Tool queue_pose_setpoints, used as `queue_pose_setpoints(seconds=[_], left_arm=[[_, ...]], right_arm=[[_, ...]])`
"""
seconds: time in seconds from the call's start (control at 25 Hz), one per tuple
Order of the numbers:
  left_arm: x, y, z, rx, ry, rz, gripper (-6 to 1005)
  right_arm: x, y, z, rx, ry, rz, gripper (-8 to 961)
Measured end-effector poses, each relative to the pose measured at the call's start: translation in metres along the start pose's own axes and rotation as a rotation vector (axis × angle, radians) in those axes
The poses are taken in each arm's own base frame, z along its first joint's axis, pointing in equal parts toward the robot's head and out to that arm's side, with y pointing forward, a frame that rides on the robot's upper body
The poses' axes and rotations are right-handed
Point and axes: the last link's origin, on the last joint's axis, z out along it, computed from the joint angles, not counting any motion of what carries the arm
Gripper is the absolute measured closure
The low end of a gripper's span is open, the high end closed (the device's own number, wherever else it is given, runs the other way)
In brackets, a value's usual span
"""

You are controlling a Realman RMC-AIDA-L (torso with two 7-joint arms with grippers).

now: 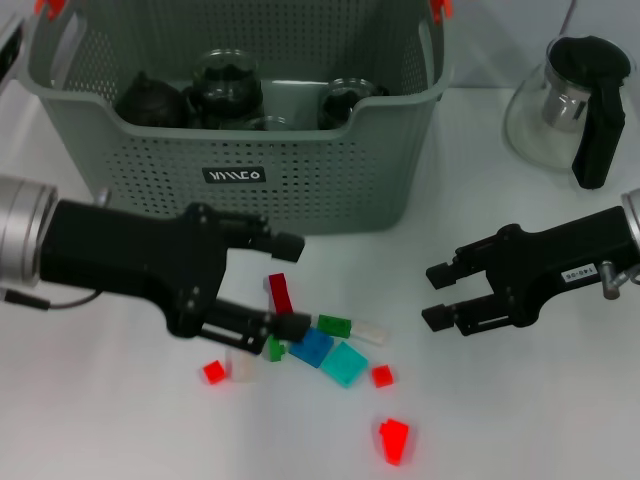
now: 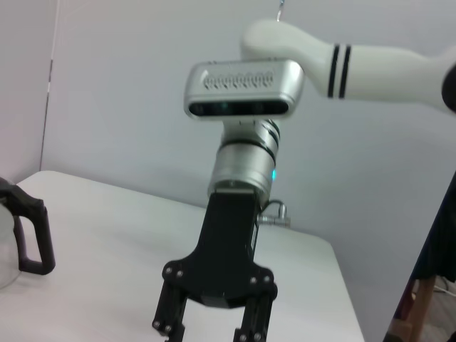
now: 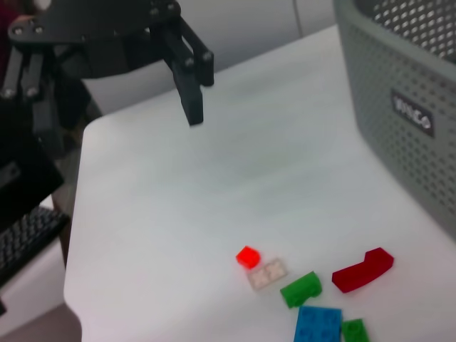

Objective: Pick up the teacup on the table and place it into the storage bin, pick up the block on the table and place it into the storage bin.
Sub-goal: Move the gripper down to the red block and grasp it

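You had the bin (image 1: 240,150) filling the upper centre of the head view, dark glassware inside, its front wall just above the left gripper (image 1: 290,283). That gripper sat centre-left, jaws wide open, nothing held, upper finger near the bin wall, lower finger over the blocks. The dark red block (image 1: 280,293) lay between its fingers; green (image 1: 334,325), blue (image 1: 311,347) and teal (image 1: 345,363) ones just right. The right gripper (image 1: 437,294) hovered mid-right, open, empty, bare table below it. Teapot (image 1: 575,105) upper right, well apart.
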Motion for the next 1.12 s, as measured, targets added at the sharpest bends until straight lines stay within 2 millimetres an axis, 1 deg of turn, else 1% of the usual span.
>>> queue_pose_setpoints(seconds=[0.08,0.24,0.44,0.6,0.76,0.92,1.12], left_arm=[[-0.01,0.0,-0.001,0.008,0.005,0.014,153],[-0.022,-0.004,-0.005,0.047,0.014,0.008,153],[-0.028,-0.011,-0.01,0.084,0.005,0.001,153],[-0.035,-0.017,-0.014,0.126,-0.042,-0.012,153],[-0.038,-0.018,-0.022,0.145,-0.055,-0.022,153],[-0.04,-0.017,-0.026,0.152,-0.063,-0.025,153],[-0.041,-0.017,-0.027,0.158,-0.057,-0.024,153]], right_arm=[[-0.004,0.001,0.003,-0.014,0.032,-0.014,347],[-0.017,0.006,0.011,-0.066,0.099,-0.038,347],[-0.035,0.016,0.027,-0.094,0.263,-0.082,346],[-0.046,0.026,0.036,-0.113,0.366,-0.112,346],[-0.052,0.033,0.047,-0.133,0.457,-0.1,346],[-0.054,0.041,0.062,-0.15,0.553,-0.087,346],[-0.054,0.049,0.08,-0.169,0.607,-0.057,347]])
